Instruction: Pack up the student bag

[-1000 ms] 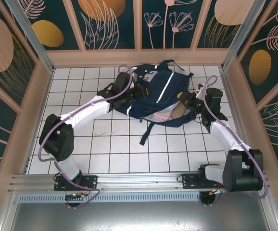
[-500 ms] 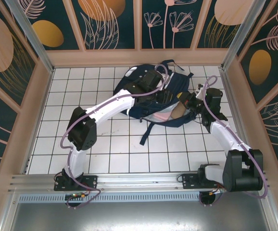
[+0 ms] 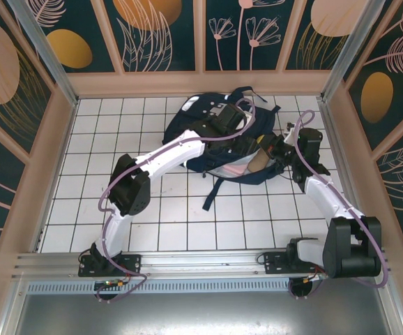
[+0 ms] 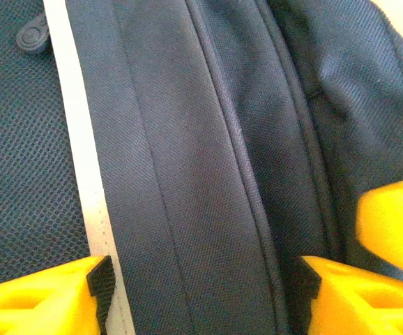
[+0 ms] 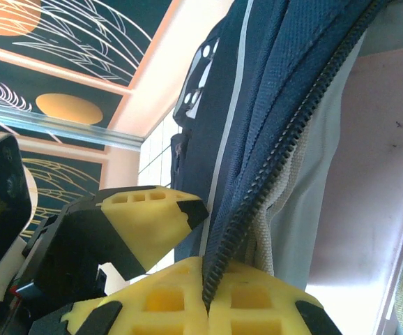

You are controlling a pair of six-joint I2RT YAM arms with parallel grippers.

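Bag: the student bag (image 3: 261, 122) lay on the far part of the white-tiled bench (image 3: 160, 202).
Right pincer (image 5: 207, 279): clenched on the bag's toothed zip edge (image 5: 271, 160), propping the mouth.
Left pincer (image 4: 201, 293): released, fingers spread above the front panel.
Materials: coarse woven navy cloth, a smooth white stripe (image 4: 83, 160), dark mesh (image 4: 20, 174); a flat pink item (image 5: 369, 174) inside.
Risk: we judged the limp cloth could slip that thin hold, so the mouth would sag shut.
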